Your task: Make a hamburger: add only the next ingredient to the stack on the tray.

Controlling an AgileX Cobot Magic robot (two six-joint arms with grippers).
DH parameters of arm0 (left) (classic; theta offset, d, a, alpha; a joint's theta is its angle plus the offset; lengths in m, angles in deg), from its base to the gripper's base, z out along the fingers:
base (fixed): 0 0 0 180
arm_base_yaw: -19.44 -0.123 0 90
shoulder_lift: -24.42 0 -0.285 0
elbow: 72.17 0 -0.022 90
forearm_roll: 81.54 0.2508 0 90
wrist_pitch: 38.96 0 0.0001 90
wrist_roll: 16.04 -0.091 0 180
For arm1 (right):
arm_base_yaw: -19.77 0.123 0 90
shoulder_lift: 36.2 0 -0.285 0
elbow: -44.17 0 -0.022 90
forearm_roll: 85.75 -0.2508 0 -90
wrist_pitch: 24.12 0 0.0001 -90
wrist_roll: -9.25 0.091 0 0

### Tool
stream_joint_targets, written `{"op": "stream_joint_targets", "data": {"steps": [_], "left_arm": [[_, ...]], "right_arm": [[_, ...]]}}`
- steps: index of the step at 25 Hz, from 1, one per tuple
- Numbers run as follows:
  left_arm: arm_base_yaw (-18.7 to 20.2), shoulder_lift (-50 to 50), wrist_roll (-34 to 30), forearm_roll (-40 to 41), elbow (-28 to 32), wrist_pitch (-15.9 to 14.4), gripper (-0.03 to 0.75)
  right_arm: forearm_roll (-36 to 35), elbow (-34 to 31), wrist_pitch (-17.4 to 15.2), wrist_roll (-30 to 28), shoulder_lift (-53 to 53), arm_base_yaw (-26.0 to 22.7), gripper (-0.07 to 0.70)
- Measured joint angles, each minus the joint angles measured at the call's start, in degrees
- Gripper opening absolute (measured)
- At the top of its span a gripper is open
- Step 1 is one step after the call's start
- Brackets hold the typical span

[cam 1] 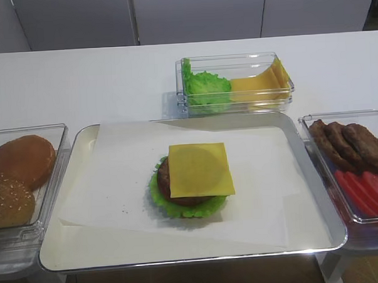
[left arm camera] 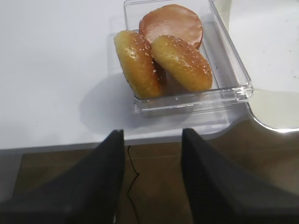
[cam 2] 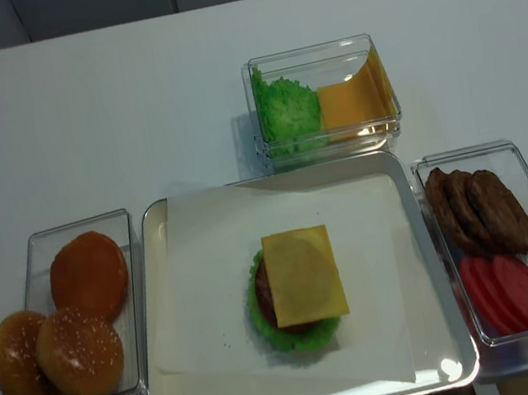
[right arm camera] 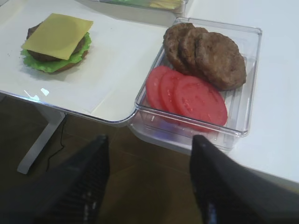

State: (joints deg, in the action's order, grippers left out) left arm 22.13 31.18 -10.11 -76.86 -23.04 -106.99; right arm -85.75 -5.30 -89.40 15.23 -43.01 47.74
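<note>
The yellow cheese slice (cam 1: 199,169) lies flat on top of the stack, covering most of the brown patty (cam 1: 163,178), with frilly lettuce (cam 1: 190,208) showing round the edge. The stack sits mid-tray on the white paper of the metal tray (cam 1: 182,261). In the right wrist view the cheese slice (right arm camera: 58,35) is at upper left, far from my right gripper (right arm camera: 150,140), which hangs open and empty out past the table's front edge. My left gripper (left arm camera: 153,133) is also open and empty, off the front edge near the bun tub. Neither gripper shows in the high views.
A clear tub of buns (cam 1: 24,174) stands left of the tray. Behind the tray, a tub (cam 1: 236,83) holds lettuce and stacked cheese slices. At the right is a tub (cam 1: 353,165) with round patties and tomato slices (right arm camera: 187,95).
</note>
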Motion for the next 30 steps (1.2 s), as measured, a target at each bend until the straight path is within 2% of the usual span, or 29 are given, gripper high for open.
{"op": "stream_joint_targets", "data": {"steps": [3, 9, 15, 19, 30], "left_arm": [[0.0, 0.0, 0.0, 0.0, 0.0, 0.0, 0.302], [0.0, 0.0, 0.0, 0.0, 0.0, 0.0, 0.302], [0.0, 0.0, 0.0, 0.0, 0.0, 0.0, 0.302], [0.0, 0.0, 0.0, 0.0, 0.0, 0.0, 0.302], [0.0, 0.0, 0.0, 0.0, 0.0, 0.0, 0.302]], "right_arm": [[0.0, 0.0, 0.0, 0.0, 0.0, -3.0, 0.416], [0.0, 0.0, 0.0, 0.0, 0.0, -13.44, 0.382], [0.0, 0.0, 0.0, 0.0, 0.0, -20.57, 0.338], [0.0, 0.0, 0.0, 0.0, 0.0, -22.11, 0.315], [0.0, 0.0, 0.0, 0.0, 0.0, -22.19, 0.306]]}}
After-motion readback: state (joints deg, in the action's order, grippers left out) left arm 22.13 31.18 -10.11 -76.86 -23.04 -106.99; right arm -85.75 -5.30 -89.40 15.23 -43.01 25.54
